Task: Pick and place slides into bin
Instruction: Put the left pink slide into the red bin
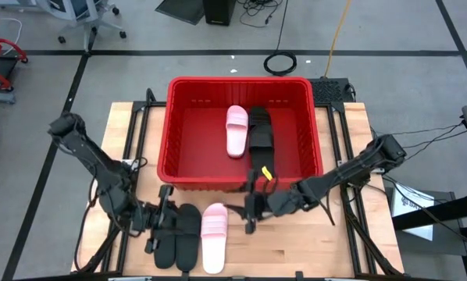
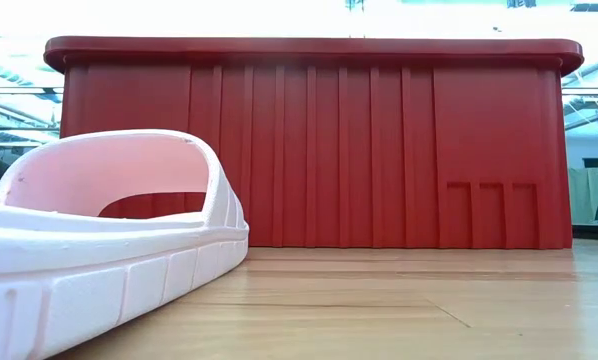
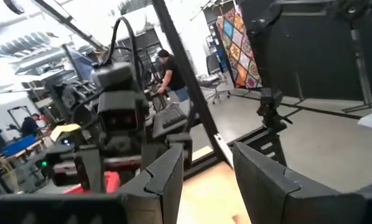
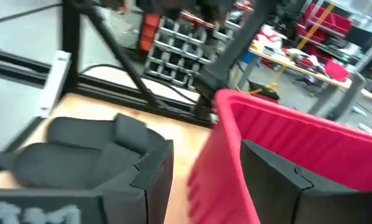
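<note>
The red bin (image 1: 173, 125) stands at the table's far middle, with one pink slide (image 1: 236, 129) and one black slide (image 1: 258, 129) lying flat on its floor. Near the table's front lie two black slides (image 1: 179, 236) side by side and a pink slide (image 1: 214, 236), soles down. My left gripper (image 1: 162, 218) hovers open over the black pair's far ends; in its wrist view the left gripper (image 3: 208, 180) has nothing between its fingers. My right gripper (image 1: 251, 212) hangs open just in front of the bin's near wall, right of the pink slide; the right gripper (image 4: 204, 180) is also empty in its wrist view.
My right gripper's dark cable, with a yellow tag (image 1: 263, 173), shows over the bin's near rim in the high view. The low view shows only the pink slide (image 2: 99, 240) and the bin's near wall (image 2: 379, 150). Bare wood lies at the table's near right.
</note>
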Controlling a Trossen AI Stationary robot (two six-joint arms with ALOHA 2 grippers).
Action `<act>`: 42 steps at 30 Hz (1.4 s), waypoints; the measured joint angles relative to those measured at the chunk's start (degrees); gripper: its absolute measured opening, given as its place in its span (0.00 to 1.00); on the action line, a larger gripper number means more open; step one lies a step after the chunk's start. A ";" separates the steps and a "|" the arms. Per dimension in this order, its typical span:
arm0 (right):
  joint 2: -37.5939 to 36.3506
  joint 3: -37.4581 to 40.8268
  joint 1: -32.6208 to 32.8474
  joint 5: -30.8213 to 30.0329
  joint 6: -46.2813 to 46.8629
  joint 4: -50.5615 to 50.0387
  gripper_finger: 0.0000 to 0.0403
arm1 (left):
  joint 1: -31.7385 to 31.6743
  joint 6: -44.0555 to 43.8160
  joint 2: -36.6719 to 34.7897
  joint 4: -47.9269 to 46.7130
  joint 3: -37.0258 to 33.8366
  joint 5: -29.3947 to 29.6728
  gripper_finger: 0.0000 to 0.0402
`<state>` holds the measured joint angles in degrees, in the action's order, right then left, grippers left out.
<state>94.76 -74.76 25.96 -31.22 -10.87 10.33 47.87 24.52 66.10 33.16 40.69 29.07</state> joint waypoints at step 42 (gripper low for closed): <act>0.04 0.00 12.21 -0.15 10.75 8.74 0.42 | 3.97 -27.15 47.44 -55.99 42.55 19.01 0.37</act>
<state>94.80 -74.76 38.17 -31.38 -0.12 19.06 51.84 -2.63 113.54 -22.83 83.23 48.08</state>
